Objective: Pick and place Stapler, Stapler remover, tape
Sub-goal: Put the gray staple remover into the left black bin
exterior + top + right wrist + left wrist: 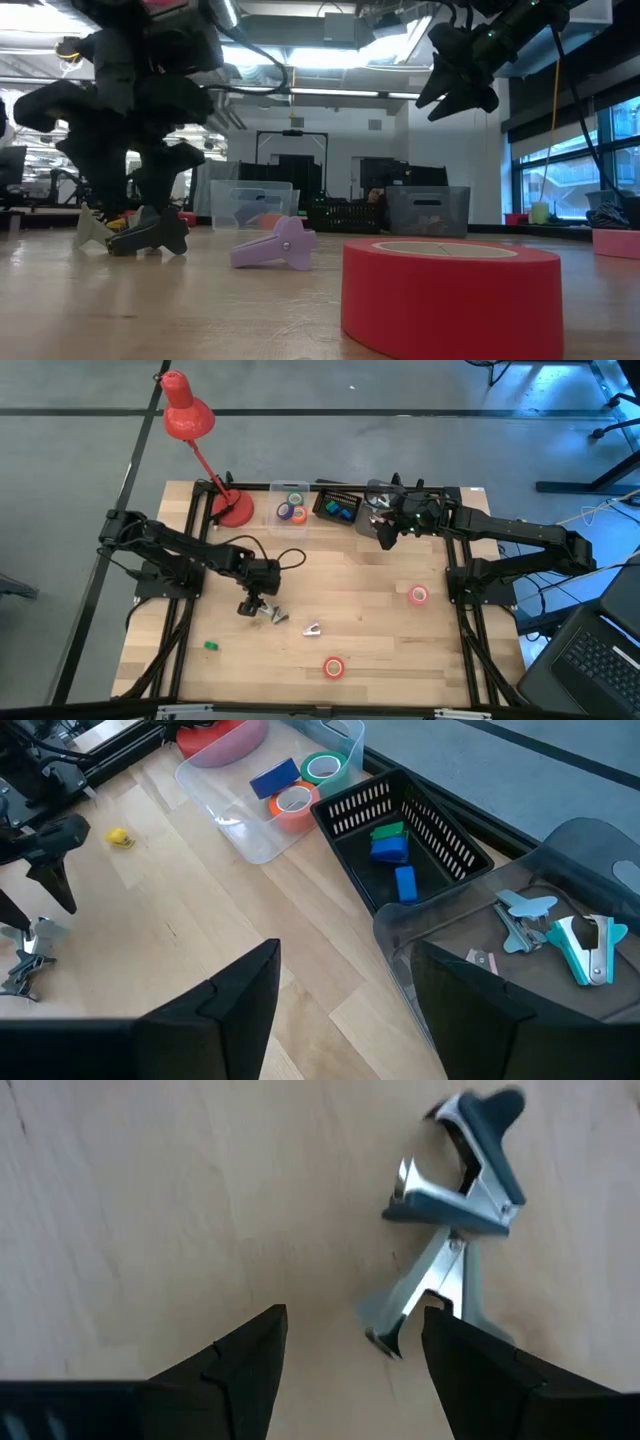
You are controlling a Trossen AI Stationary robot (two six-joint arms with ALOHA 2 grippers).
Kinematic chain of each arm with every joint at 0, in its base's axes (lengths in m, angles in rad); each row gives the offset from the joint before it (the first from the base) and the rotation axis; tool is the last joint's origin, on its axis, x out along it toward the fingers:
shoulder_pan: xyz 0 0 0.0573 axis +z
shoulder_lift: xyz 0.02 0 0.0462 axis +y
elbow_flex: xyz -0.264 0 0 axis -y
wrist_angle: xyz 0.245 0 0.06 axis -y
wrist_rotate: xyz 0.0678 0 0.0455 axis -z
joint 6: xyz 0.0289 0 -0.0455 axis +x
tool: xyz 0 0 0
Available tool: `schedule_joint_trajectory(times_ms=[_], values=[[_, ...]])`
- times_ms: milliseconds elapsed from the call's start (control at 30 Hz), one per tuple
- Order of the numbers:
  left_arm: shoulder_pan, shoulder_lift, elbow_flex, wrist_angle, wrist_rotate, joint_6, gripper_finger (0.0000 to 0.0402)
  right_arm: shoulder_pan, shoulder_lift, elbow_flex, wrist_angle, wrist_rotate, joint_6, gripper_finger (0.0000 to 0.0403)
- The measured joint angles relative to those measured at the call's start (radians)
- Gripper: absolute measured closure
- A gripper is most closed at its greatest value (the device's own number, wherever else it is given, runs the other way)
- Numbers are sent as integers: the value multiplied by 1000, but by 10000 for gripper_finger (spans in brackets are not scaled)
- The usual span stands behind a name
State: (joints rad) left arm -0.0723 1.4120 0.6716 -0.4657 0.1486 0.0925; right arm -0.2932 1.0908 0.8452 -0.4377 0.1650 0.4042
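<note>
On the pale wood worktop [380,610], my released left pincer [350,1350] must straddle the stapler remover [450,1210] squarely before clenching.

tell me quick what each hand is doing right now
Left hand: open, empty, over the metal staple remover.
Right hand: open, empty, above the clear bin.

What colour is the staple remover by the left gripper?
Dark blue-grey grips on silver metal jaws, staple remover; clearest in the left wrist view.
</note>
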Motion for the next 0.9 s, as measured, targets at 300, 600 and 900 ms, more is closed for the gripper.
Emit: schedule_joint_trajectory(times_ms=[300, 600, 900], values=[[0, 2, 0, 64, 15, 1, 184, 0, 0, 0, 0, 0, 4, 176], [0, 2, 0, 56, 61, 1, 273, 0, 0, 0, 0, 0, 3, 176], [0, 100, 6, 54, 207, -2, 388, 0, 0, 0, 0, 0, 3, 176]])
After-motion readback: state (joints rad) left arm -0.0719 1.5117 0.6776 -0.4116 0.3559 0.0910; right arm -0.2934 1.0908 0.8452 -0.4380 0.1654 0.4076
